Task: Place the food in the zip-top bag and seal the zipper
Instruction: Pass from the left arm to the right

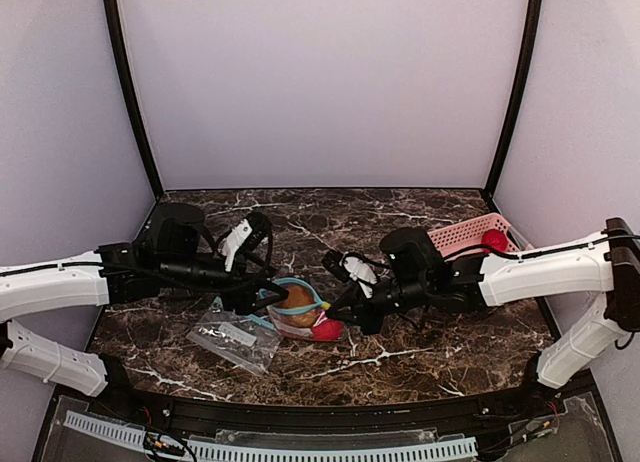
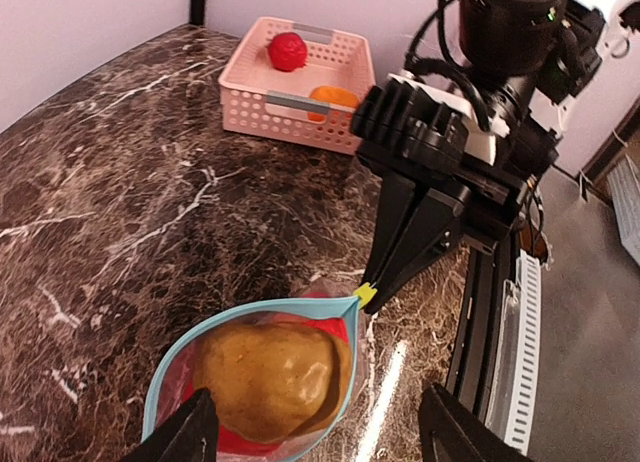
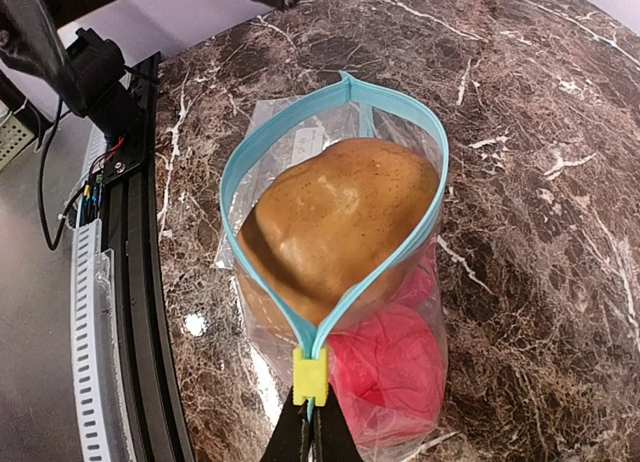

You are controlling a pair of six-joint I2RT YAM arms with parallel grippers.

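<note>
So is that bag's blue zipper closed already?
No, the zipper gapes in a wide loop around the brown piece.

We see the zip-top bag (image 1: 290, 325) lying between the two sets of fingertips, its teal zipper (image 1: 300, 281) looped open around a brown piece (image 1: 298, 300), with a red piece (image 1: 328, 329) nearer the right fingers. The left gripper (image 1: 255, 300) sits just beside the bag; the right gripper (image 1: 337, 307) pinches the zipper's end
</note>
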